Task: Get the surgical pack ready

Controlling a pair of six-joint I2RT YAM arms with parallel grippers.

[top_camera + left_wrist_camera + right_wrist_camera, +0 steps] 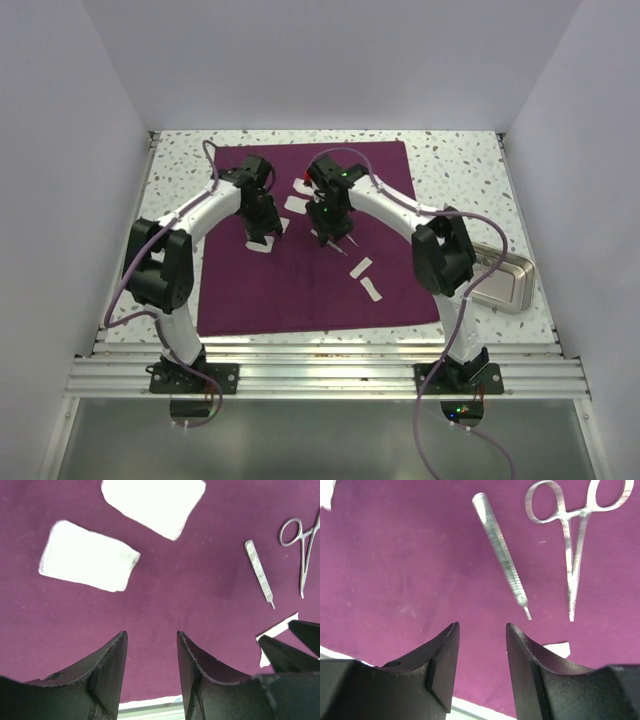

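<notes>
Large plum-purple fabric cloth [300, 295] lies flat on the table [180, 150], rectangular steel tray [505, 280] beside its right edge; left fingers [107, 675] and right fingers [440, 672] stand apart, empty, over its middle; closing too low could pinch cloth and drag white gauze pads [87, 562] and silvery ring-handled forceps [573, 570]; cloth's near left corner offers room

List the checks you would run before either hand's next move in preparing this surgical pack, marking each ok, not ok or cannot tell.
1. Left hand empty, jaws apart: ok.
2. Right hand empty, jaws apart: ok.
3. Purple cloth spread flat: ok.
4. Flat steel handle and ringed instrument lying apart, uncrossed: ok.
5. Steel tray on the cloth: not ok, it sits beside the right edge.
6. Tray contents: cannot tell, partly hidden.
</notes>
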